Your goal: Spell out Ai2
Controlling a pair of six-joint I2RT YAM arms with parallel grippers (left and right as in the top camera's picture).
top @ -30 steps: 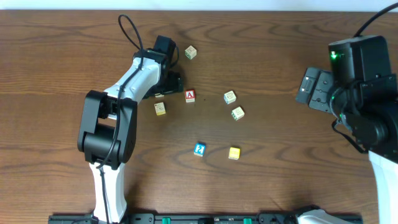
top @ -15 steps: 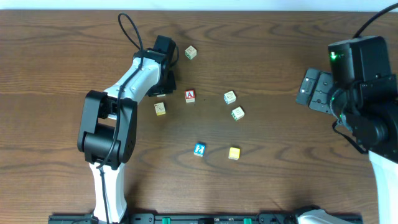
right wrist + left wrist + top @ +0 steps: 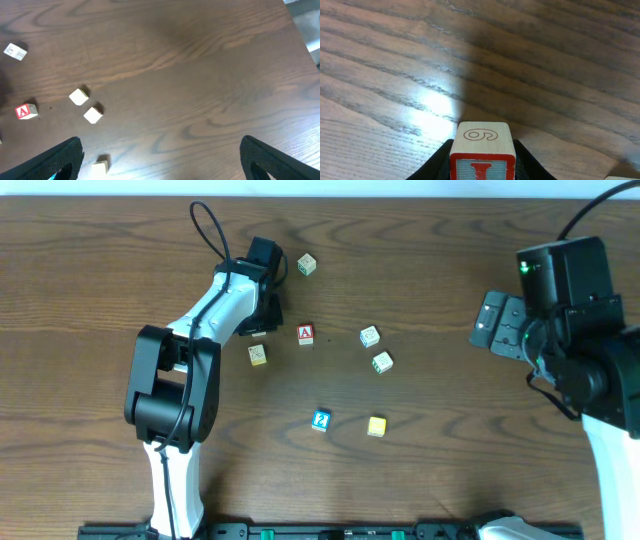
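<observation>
My left gripper [image 3: 481, 162] is shut on the red-framed "I" cube [image 3: 481, 148], which fills the bottom of the left wrist view with the black fingers tight against both its sides. Overhead, that gripper [image 3: 262, 320] is at the back left and covers the cube. Just to its right the red "A" cube [image 3: 305, 334] rests on the table, and it also shows in the right wrist view [image 3: 26, 111]. Nearer the front lies the blue "2" cube [image 3: 320, 420]. My right gripper [image 3: 165, 160] hangs open above bare wood at the far right [image 3: 497, 325].
A plain yellow cube [image 3: 376, 425] sits right of the "2" cube. Cream cubes with green marks [image 3: 257, 354] lie at the back [image 3: 306, 264], centre right [image 3: 369, 336] [image 3: 382, 362] and just below the left gripper.
The left gripper has closed on the "I" cube. The right arm has shifted a little to the left. The loose cubes have not moved.
</observation>
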